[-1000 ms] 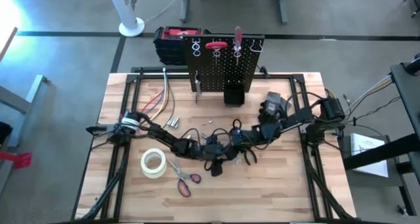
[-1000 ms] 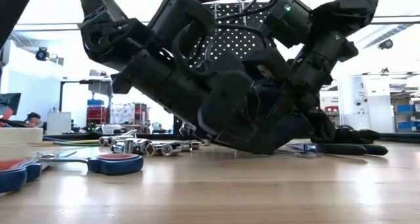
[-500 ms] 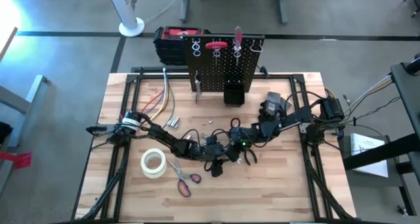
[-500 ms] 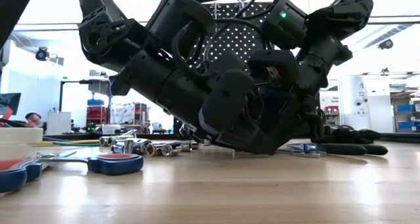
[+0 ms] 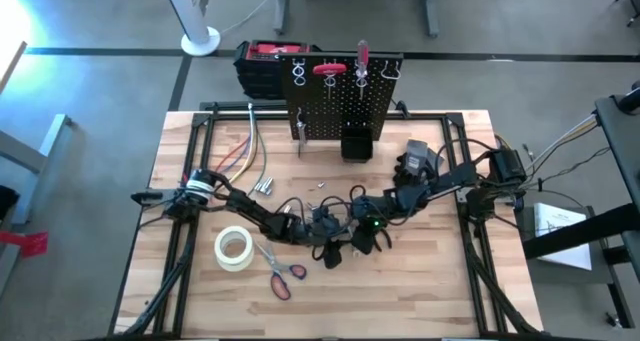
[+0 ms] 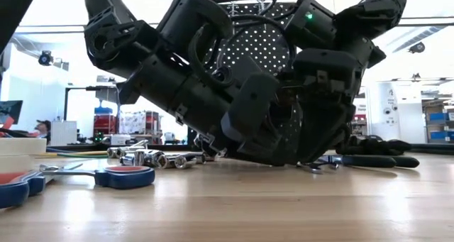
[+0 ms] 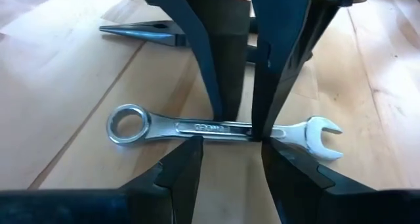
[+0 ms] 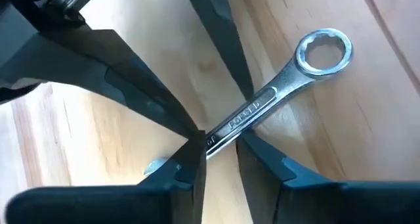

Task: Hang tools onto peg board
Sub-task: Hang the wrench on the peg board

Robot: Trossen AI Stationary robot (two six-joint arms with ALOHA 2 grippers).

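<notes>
A silver combination wrench lies on the wood at the table's middle, ring end away from my right arm. My left gripper reaches in from the table's left, open, its fingertips against the shank's near edge. From the right, my right gripper slants down and closes on the shank. In the high view both grippers meet over the wrench and hide it. At the far edge stands the peg board, with red-handled tools hanging from hooks along its top. My left gripper: its two fingertips stand right at the shank's edge, and I cannot tell whether they touch it. My right gripper is still closing on the middle of the wrench's shank with its two fingers, which slant down from the table's right. The shank runs aslant through the gap. The wrench lies flat on the table.
Red-handled scissors and a white tape roll lie near left. Sockets and loose cables lie at far left. Black-handled pliers lie beyond the wrench. A black bin hangs on the board, and a toolbox stands behind it.
My right gripper has rolled about its own line in place over the table's middle, so its body now faces the low camera differently. My left gripper has kept where it was.
</notes>
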